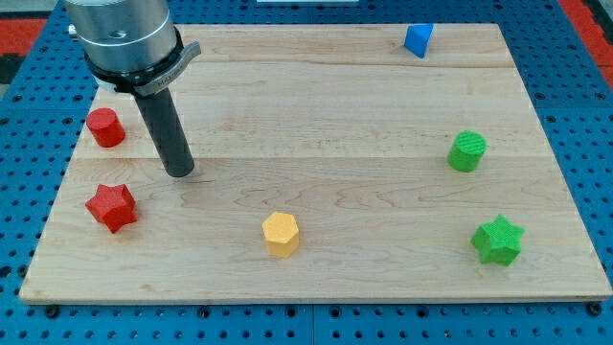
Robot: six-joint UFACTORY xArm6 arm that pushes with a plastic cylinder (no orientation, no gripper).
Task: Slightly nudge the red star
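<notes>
The red star (111, 206) lies on the wooden board near the view's left edge, low down. My tip (179, 172) rests on the board above and to the right of the star, apart from it by a clear gap. A red cylinder (104, 126) stands at the view's left, above the star and left of the rod.
A yellow hexagon (282, 234) sits at the bottom centre. A green cylinder (467, 151) and a green star (498, 240) are at the right. A blue block (418, 40) is at the top right. The wooden board (326, 144) lies on a blue pegboard.
</notes>
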